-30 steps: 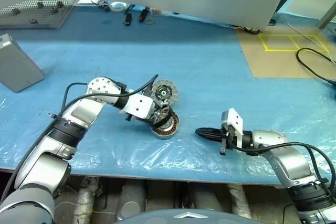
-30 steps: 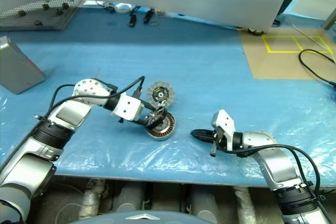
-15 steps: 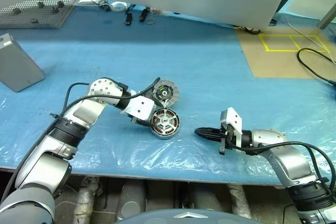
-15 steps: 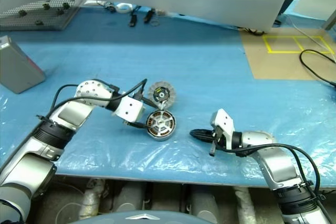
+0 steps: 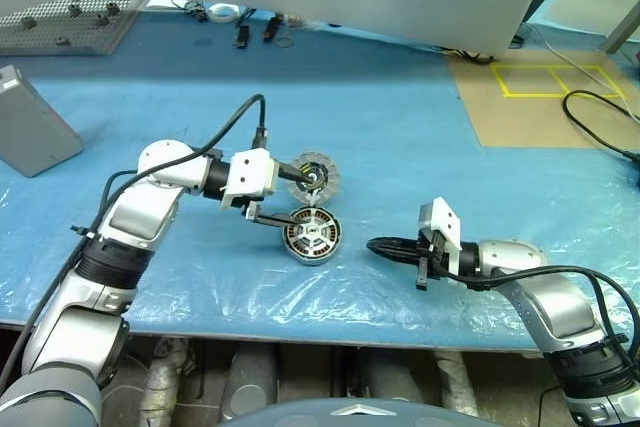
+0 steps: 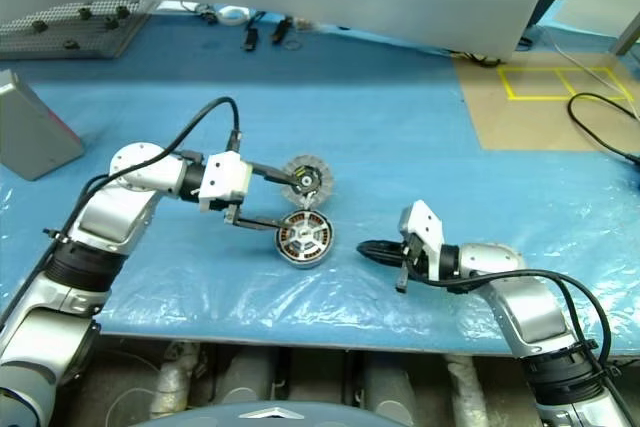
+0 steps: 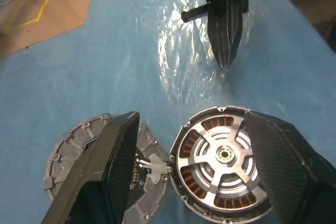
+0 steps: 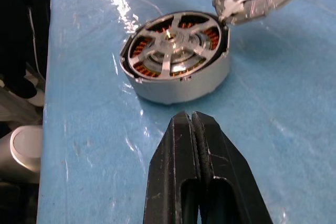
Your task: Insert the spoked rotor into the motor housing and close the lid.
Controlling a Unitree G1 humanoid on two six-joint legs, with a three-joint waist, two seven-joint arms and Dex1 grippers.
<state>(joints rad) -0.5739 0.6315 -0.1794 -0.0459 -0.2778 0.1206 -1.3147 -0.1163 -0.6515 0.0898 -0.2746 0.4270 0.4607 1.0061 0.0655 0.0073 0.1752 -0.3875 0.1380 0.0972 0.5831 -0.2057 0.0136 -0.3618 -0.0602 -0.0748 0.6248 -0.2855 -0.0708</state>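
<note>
left end effector [image 5: 288, 195] wide, empty | right end effector [image 5: 378, 244] closed | spoked rotor [image 7: 224, 156] in motor housing [image 5: 312, 233]

The motor housing [image 8: 176, 59] is bright, smooth metal with coppery windings under the silvery spoked rotor [image 7: 227, 156]. The lid [image 5: 315, 176] looks like ribbed metal. Glossy, wrinkled blue plastic sheeting [image 5: 400, 127] covers the table; the gripper fingers [image 8: 197, 182] seem matt black plastic.

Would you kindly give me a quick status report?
Left gripper open, empty. Right gripper shut, empty. Spoked rotor seated in motor housing; lid beside, off.
</note>
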